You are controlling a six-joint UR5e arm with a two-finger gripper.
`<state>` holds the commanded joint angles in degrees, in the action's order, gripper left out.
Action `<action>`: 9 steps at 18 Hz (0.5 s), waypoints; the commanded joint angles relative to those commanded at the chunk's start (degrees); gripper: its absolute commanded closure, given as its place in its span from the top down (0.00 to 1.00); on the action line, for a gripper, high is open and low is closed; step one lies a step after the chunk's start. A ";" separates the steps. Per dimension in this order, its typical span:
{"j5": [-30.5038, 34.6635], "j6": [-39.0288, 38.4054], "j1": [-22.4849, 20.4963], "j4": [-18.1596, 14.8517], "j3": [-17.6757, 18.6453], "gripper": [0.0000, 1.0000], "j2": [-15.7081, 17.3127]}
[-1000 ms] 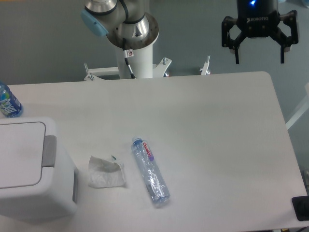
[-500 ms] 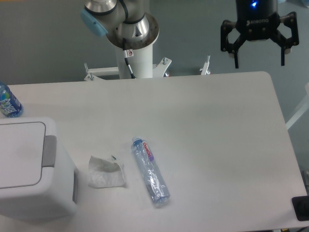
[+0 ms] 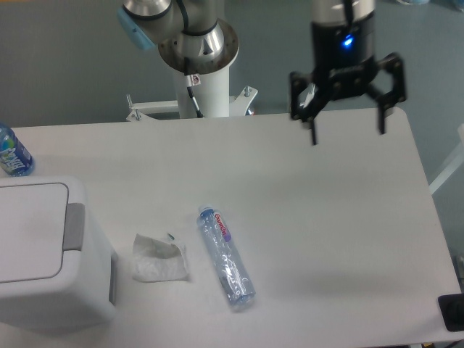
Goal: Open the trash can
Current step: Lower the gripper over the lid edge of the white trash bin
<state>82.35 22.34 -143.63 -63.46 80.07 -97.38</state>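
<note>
Trash can: the white trash can (image 3: 43,250) sits at the near left corner of the worktop (image 3: 304,210), partly cut off by the frame edge; its flat lid panel (image 3: 29,232) is down and flush, so the bin is not yet open.
Push strip: the grey push-button strip (image 3: 74,227) runs along the lid's right edge, facing the open middle of the worktop.
Gripper: the gripper (image 3: 346,129) hangs above the far right part of the worktop, jaws spread wide and holding nothing, well apart from the bin.
Clutter: a crumpled tissue (image 3: 159,259) lies just beside the bin's right wall, and a clear plastic bottle (image 3: 226,255) lies on its side a little further right; a blue-labelled bottle (image 3: 13,152) stands behind the bin at the left edge.
Risk, the path: a low sweep toward the bin could likely knock the lying bottle rolling or drag the tissue, since both sit between gripper and strip.
Risk, the press: the strip is narrow; with jaws this wide, one finger could land on the lid panel or slip off the rounded edge, and the latch would probably not release.
Risk, the bin: an off-centre push might shove the light bin sideways.
Change: against a second ago, the gripper has moved left, toward the worktop's middle; the bin, tissue and bottles have not shifted.
</note>
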 joint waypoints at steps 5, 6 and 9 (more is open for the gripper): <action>-0.17 -11.16 6.51 0.09 -0.09 1.00 -1.06; -0.78 -13.35 7.74 0.09 -0.09 1.00 -1.06; -3.50 -19.51 10.12 0.09 0.00 1.00 -1.85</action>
<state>78.85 2.83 -133.51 -63.37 80.07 -99.22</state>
